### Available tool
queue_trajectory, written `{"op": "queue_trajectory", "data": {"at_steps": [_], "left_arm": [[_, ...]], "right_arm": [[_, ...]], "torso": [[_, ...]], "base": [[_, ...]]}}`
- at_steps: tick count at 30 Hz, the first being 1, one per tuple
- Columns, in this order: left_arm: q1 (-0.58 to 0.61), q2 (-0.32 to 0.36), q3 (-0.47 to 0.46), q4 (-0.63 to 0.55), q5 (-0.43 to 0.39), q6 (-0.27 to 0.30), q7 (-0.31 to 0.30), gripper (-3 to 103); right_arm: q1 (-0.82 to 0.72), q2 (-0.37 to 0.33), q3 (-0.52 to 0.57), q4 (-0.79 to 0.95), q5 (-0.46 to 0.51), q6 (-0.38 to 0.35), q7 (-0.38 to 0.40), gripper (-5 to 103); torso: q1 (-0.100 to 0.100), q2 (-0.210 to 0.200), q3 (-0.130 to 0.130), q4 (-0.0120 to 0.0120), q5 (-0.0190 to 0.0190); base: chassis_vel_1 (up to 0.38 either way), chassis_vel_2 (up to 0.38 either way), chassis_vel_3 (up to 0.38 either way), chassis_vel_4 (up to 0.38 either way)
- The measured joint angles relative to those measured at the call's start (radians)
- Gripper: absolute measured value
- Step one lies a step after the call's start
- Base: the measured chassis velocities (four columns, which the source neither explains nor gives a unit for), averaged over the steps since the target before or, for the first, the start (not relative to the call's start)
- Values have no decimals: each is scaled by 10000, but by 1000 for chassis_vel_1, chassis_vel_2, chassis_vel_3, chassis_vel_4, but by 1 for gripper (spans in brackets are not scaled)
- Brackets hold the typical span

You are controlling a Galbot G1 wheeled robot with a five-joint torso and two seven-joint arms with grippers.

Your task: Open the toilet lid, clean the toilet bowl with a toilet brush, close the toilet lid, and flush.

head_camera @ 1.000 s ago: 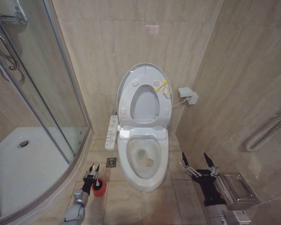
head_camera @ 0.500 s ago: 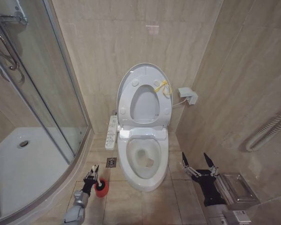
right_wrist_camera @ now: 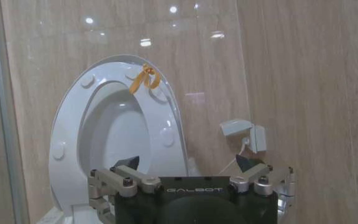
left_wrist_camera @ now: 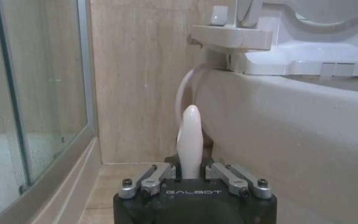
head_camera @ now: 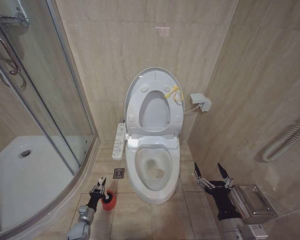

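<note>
Down by the shower, our left gripper (head_camera: pixel 99 190) pinches the toilet brush (left_wrist_camera: pixel 189 140) handle above its red holder (head_camera: pixel 107 199), while our right gripper (head_camera: pixel 211 176) waits spread wide, empty, beside the toilet bowl (head_camera: pixel 152 170).

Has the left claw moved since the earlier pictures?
Hardly: the left claw stays beside the red holder, shut on the toilet brush; against the floor drain, no clear shift.

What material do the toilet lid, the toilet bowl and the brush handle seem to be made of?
The toilet lid: likely smooth white plastic, thin, with a soft sheen. The toilet bowl: glossy white ceramic, judging by its reflections. The toilet brush handle: probably smooth white plastic, held in the left gripper.
</note>
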Motion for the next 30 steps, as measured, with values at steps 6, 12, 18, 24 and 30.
{"op": "queue_trajectory", "data": {"at_steps": [6, 12, 18, 24, 30], "left_arm": [[181, 44, -50, -186, -50, 11, 6, 20], [362, 124, -114, -325, -72, 60, 11, 20], [475, 168, -168, -406, -72, 79, 1, 20], [1077, 337, -206, -1332, -2, 435, -325, 20], [2155, 565, -297, -3101, -254, 746, -648, 20]], "right_arm": [[0, 0, 0, 0, 0, 0, 0, 100], [0, 0, 0, 0, 0, 0, 0, 100], [0, 0, 0, 0, 0, 0, 0, 100], [0, 0, 0, 0, 0, 0, 0, 100], [0, 0, 0, 0, 0, 0, 0, 100]], "torso": [[0, 0, 0, 0, 0], [1, 0, 0, 0, 1], [1, 0, 0, -1, 2], [1, 0, 0, 2, 0], [1, 0, 0, 0, 2]], "base": [[0, 0, 0, 0], [0, 0, 0, 0], [0, 0, 0, 0], [0, 0, 0, 0], [0, 0, 0, 0]]}}
